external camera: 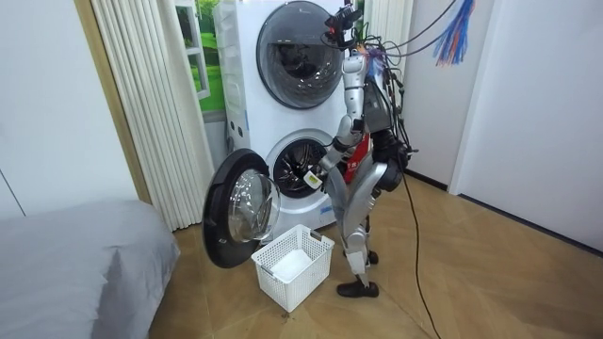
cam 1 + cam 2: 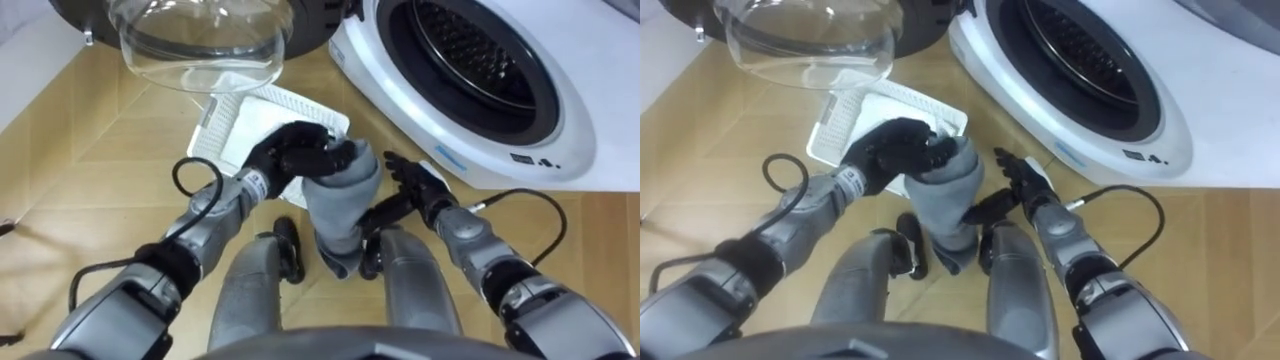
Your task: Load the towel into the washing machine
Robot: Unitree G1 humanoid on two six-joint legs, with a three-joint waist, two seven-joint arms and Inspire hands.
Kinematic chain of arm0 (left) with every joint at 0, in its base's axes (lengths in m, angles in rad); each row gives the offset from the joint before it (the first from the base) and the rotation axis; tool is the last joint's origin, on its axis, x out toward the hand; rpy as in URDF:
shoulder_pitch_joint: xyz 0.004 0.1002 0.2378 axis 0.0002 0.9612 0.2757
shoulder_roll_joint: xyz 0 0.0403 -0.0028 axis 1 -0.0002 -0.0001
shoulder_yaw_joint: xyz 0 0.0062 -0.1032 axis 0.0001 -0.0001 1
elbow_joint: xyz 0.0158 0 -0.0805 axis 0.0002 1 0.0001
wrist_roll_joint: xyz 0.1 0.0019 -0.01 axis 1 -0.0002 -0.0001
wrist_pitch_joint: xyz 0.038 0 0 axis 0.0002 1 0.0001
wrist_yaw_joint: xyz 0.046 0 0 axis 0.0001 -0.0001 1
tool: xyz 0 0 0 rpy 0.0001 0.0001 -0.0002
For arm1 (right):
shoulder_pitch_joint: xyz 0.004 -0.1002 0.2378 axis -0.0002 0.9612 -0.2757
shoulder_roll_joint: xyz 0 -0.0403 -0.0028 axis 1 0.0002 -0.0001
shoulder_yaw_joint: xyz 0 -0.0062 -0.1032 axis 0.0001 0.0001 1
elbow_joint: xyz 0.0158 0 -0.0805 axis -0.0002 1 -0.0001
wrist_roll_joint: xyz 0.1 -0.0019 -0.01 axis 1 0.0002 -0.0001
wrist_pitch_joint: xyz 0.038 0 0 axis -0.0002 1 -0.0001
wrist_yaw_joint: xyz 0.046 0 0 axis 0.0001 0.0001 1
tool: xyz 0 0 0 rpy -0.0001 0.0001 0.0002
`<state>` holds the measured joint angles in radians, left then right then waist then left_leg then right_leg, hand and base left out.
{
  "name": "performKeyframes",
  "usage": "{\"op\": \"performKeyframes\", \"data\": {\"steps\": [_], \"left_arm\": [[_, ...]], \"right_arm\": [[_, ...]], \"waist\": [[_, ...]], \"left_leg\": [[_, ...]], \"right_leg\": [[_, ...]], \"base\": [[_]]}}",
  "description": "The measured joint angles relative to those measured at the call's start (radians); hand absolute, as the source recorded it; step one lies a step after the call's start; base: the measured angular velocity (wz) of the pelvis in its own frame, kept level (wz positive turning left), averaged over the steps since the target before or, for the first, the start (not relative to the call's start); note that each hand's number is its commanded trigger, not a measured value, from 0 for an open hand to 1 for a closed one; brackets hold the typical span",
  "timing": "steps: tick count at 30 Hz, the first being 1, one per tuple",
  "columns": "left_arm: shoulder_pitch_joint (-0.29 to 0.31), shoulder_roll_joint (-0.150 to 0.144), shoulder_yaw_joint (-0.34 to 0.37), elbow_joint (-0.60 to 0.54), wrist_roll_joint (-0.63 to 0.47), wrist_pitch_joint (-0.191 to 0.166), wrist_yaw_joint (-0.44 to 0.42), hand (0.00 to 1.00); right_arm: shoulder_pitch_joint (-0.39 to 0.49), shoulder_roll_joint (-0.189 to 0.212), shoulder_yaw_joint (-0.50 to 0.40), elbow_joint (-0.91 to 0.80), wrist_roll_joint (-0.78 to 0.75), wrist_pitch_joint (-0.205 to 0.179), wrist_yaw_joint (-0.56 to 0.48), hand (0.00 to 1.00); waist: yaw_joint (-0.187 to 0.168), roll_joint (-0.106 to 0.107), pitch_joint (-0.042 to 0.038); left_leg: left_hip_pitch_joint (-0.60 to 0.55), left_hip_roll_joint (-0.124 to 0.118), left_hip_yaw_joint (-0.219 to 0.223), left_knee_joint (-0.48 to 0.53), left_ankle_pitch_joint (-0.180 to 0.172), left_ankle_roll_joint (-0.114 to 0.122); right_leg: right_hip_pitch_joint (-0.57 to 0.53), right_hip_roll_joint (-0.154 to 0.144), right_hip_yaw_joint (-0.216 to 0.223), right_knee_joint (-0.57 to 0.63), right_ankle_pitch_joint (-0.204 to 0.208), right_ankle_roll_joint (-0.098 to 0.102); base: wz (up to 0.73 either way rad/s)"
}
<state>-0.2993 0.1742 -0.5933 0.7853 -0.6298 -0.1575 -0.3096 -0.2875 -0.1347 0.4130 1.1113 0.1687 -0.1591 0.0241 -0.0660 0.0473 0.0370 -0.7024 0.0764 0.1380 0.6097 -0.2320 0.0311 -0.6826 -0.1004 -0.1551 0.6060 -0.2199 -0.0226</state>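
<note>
eye views: head stereo pair, steeply down, close over left hand (image 2: 290,155) and right hand (image 2: 415,185) | room view: far off, level, robot side-on | shared: basket (image 2: 222,125) beyond left hand, washing machine (image 2: 565,130) beyond right hand

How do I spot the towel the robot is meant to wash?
Find the big white washing machine with its round door open. On the floor before it sits a white basket, and close by the robot's left hand grips the towel. It is the one grey, floppy thing, hanging down in a bunch.
</note>
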Motion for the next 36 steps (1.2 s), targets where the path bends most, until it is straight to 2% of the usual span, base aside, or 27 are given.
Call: {"op": "performKeyframes", "data": {"steps": [5,10,13,18,21,26,31,32,33,36], "left_arm": [[0.002,0.008,0.006,-0.080,-0.048,0.008,-0.026,1.00],[0.003,0.006,0.055,-0.135,-0.064,0.020,-0.036,1.00],[0.001,-0.012,0.088,-0.187,-0.066,0.020,-0.069,1.00],[-0.021,-0.038,0.096,-0.253,-0.063,0.019,-0.119,1.00],[-0.033,-0.052,0.126,-0.276,-0.064,0.016,-0.139,1.00],[-0.052,-0.053,0.127,-0.295,-0.066,0.016,-0.163,1.00],[-0.052,-0.053,0.127,-0.295,-0.066,0.016,-0.174,1.00],[-0.052,-0.052,0.124,-0.294,-0.066,0.016,-0.180,1.00],[-0.052,-0.052,0.121,-0.294,-0.067,0.016,-0.185,1.00],[-0.052,-0.052,0.120,-0.294,-0.068,0.016,-0.192,1.00]], "right_arm": [[-0.003,-0.006,-0.036,0.010,0.009,-0.002,-0.004,0.00],[-0.008,0.003,-0.059,0.004,0.015,-0.015,0.012,0.00],[0.000,0.020,-0.061,0.011,0.015,-0.014,0.017,0.00],[0.016,0.018,-0.040,0.018,0.002,-0.013,0.073,0.00],[0.017,0.018,-0.041,0.026,-0.024,-0.013,0.120,0.00],[0.018,0.016,-0.042,0.025,-0.056,0.009,0.162,0.00],[0.020,0.018,-0.042,0.019,-0.065,0.009,0.194,0.00],[0.020,0.017,-0.042,0.016,-0.065,0.009,0.203,0.78],[0.019,0.017,-0.041,0.015,-0.064,0.010,0.211,1.00],[0.014,0.018,-0.041,0.009,-0.065,0.022,0.219,1.00]], "waist": [[0.018,0.009,0.0005],[0.019,0.013,0.0005],[0.024,0.013,0.0006],[0.047,0.013,0.0015],[0.045,0.014,0.0030],[0.045,0.017,0.0061],[0.045,0.018,0.0085],[0.045,0.017,0.0089],[0.045,0.017,0.0089],[0.043,0.017,0.0094]], "left_leg": [[0.002,-0.001,-0.001,-0.002,0.001,0.000],[0.002,0.001,0.000,-0.006,0.002,-0.002],[0.001,0.003,-0.002,0.000,0.003,-0.003],[0.001,0.017,0.002,0.009,0.003,-0.004],[0.006,0.017,0.002,0.005,0.004,-0.006],[0.007,0.018,0.001,-0.002,0.006,-0.008],[-0.004,0.017,0.001,-0.001,0.006,-0.009],[-0.005,0.018,0.001,-0.001,0.006,-0.009],[-0.005,0.018,0.001,0.002,0.007,-0.009],[-0.007,0.017,0.001,0.005,0.006,-0.009]], "right_leg": [[0.002,-0.003,-0.008,0.000,0.000,0.000],[0.003,0.009,-0.003,-0.007,0.000,0.000],[0.005,0.016,0.005,-0.013,0.002,0.000],[0.008,0.020,0.004,-0.012,0.009,-0.005],[0.011,0.020,0.007,-0.014,0.009,-0.006],[0.011,0.031,0.013,-0.018,0.013,-0.006],[0.000,0.030,0.013,-0.020,0.014,-0.008],[-0.002,0.029,0.013,-0.019,0.014,-0.008],[-0.002,0.029,0.013,-0.018,0.014,-0.008],[-0.002,0.028,0.012,-0.018,0.014,-0.007]], "base": [[0.00],[0.00],[-0.02],[-0.05],[0.00],[0.00],[0.00],[0.00],[0.00],[0.00]]}}
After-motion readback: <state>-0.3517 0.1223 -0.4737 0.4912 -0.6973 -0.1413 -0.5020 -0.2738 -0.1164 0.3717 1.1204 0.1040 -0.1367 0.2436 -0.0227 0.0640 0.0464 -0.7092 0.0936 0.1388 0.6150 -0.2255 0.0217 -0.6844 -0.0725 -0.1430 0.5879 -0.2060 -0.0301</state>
